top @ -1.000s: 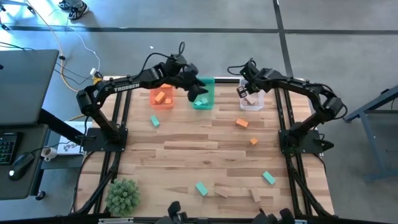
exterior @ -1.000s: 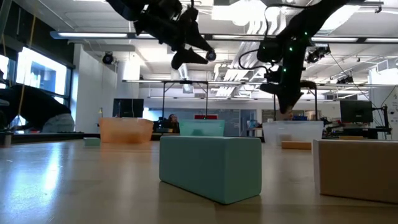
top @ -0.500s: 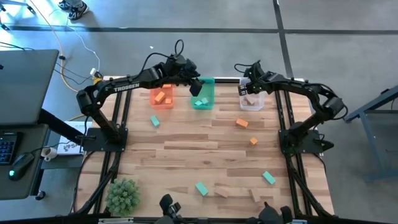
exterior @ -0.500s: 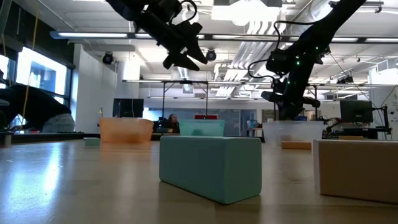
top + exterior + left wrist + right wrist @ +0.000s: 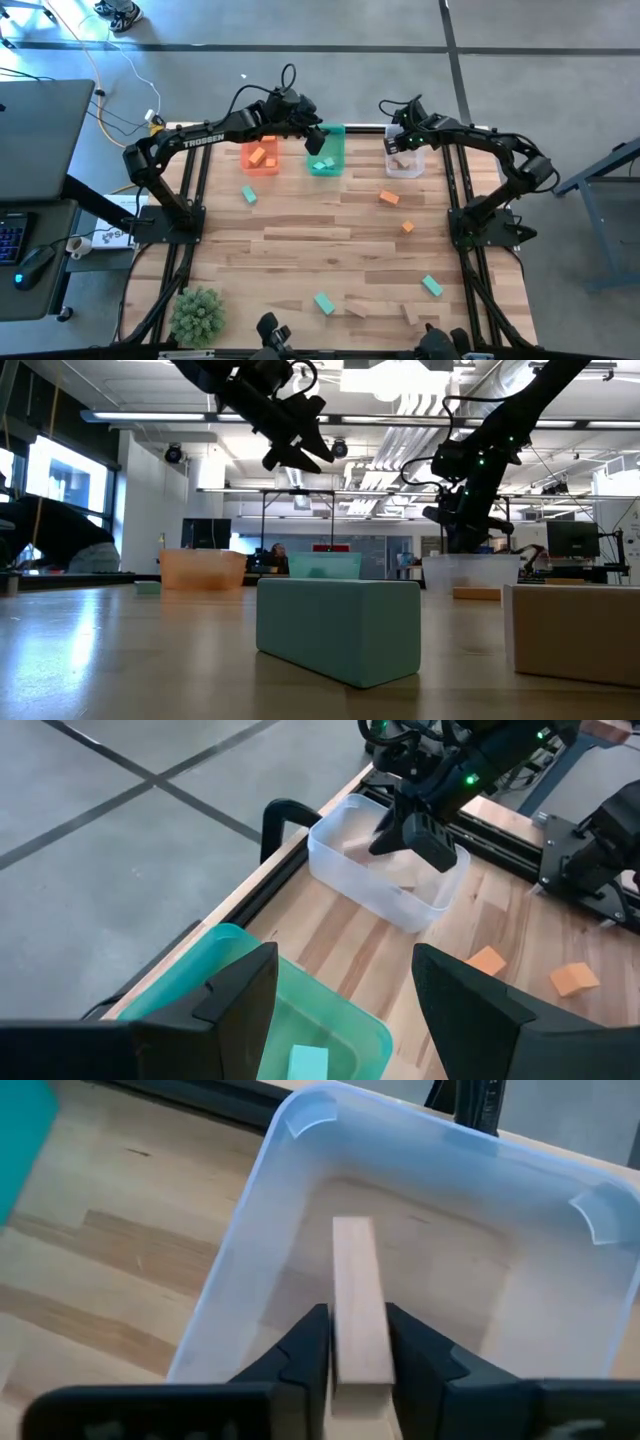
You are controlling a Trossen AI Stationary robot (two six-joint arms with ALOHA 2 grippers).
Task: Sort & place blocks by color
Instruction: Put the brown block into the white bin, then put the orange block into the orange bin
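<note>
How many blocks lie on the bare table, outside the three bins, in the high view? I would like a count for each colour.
Teal blocks: 3
Orange blocks: 2
Tan blocks: 2
Total: 7

The white word "TROSSEN" runs along the dark left robot arm point(image 5: 205, 136), near the translucent orange plastic bin point(image 5: 260, 157).
</note>
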